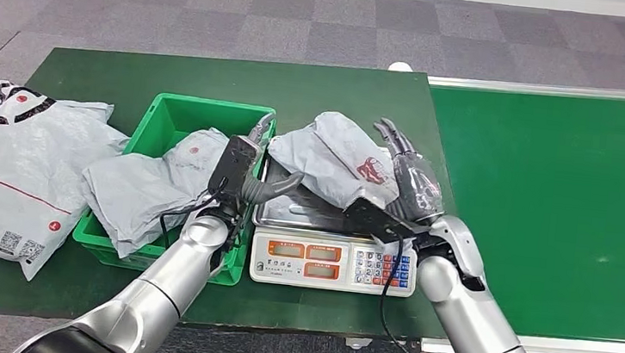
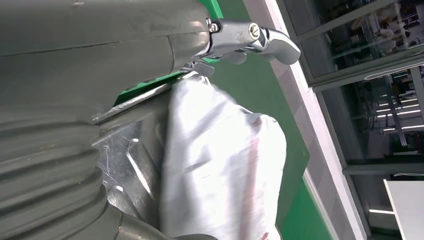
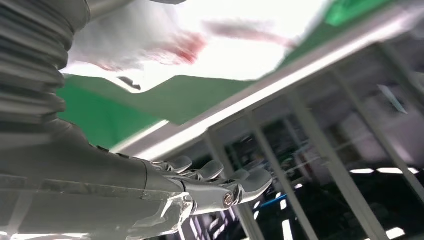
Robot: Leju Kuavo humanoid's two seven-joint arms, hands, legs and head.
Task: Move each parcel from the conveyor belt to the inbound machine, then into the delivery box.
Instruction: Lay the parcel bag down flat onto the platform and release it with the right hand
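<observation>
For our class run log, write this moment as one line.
Stage: grey plastic parcel on steel scale | left robot hand: beside parcel | right robot hand: against parcel | green crate: one parcel

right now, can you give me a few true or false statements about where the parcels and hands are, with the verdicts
1. A grey parcel lies on the scale. True.
2. The green crate has nothing in it. False: a grey parcel in the crate hangs over its front edge.
3. Another parcel is riding on the conveyor belt. False: the belt is bare green where it is visible.
4. The right hand is at the side of the parcel nearer the belt, and the left hand is at the side nearer the crate. True.
5. A large parcel lies flat on the table to the left of the crate. True.
6. The scale sits on the conveyor belt. False: it sits on the table, between crate and belt.
</observation>
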